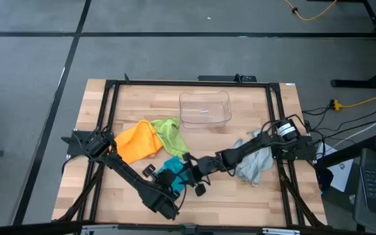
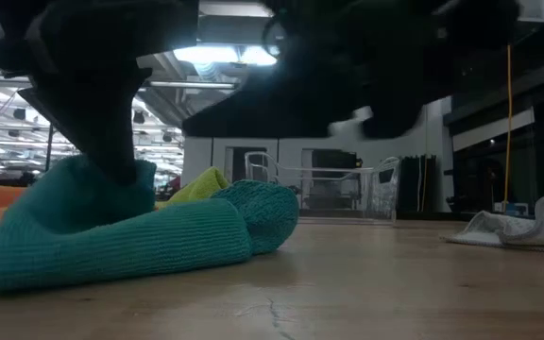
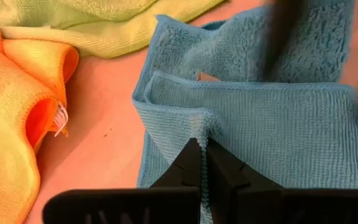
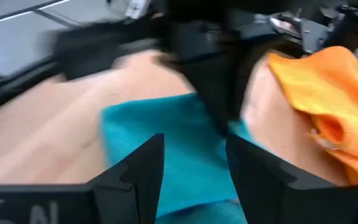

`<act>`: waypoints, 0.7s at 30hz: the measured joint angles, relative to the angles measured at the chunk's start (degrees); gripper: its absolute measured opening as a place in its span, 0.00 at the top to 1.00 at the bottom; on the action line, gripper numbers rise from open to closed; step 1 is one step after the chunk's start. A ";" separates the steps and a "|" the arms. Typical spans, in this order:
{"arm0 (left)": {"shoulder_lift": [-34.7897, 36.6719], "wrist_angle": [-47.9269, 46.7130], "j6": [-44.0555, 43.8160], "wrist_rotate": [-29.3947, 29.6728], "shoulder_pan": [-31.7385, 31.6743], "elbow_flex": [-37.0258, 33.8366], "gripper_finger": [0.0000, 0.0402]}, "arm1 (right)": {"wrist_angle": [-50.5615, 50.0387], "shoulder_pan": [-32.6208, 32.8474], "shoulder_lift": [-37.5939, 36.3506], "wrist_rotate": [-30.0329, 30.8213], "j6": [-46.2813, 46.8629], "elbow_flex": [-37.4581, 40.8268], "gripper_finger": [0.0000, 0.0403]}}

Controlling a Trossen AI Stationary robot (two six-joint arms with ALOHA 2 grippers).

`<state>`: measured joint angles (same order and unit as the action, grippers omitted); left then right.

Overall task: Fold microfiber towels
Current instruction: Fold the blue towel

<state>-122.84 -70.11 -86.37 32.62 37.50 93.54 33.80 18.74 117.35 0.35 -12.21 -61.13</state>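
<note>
The teal towel (image 1: 173, 165) lies partly folded on the table's near middle; the low view shows it as a rolled hump (image 2: 130, 236). My left gripper (image 3: 202, 163) is shut on its near edge. My right gripper (image 4: 194, 168) is open, and its fingers stand over the towel's right part, opposite my left gripper (image 4: 210, 81). I cannot tell whether they touch the cloth. Behind the teal one, the orange towel (image 1: 139, 141) and the lime green towel (image 1: 168, 130) lie crumpled and touching. The pale grey-blue towel (image 1: 256, 163) lies bunched under my right arm. My left gripper pinches the teal towel's stitched edge (image 3: 202, 130) between its two fingertips, where the upper layer puckers into a small ridge. The fingers come slanting down from the table's near side. The towel rests on the table, its far part doubled over, slack.
A clear plastic bin (image 1: 204, 108) stands at the far middle of the table. A black frame (image 1: 109, 117) runs round the tabletop. Bare wood shows along the near edge and between the teal and grey-blue towels.
</note>
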 joint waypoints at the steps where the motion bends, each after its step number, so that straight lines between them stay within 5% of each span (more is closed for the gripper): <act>1: 0.01 -0.12 0.20 -0.02 0.00 0.00 1.00 | 0.02 -0.35 0.72 0.09 -0.02 -1.01 0.58; 11: 0.01 0.09 1.50 -0.33 1.07 -0.02 1.00 | -16.47 -1.35 10.44 -2.10 -0.33 -16.25 0.61; 21: 0.08 0.16 1.46 0.40 2.30 0.04 1.00 | -15.50 -1.46 11.23 0.62 -1.58 -17.48 0.61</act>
<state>-122.76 -69.96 -84.91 33.02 39.80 93.58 18.31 17.28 128.57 0.97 -13.79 -78.61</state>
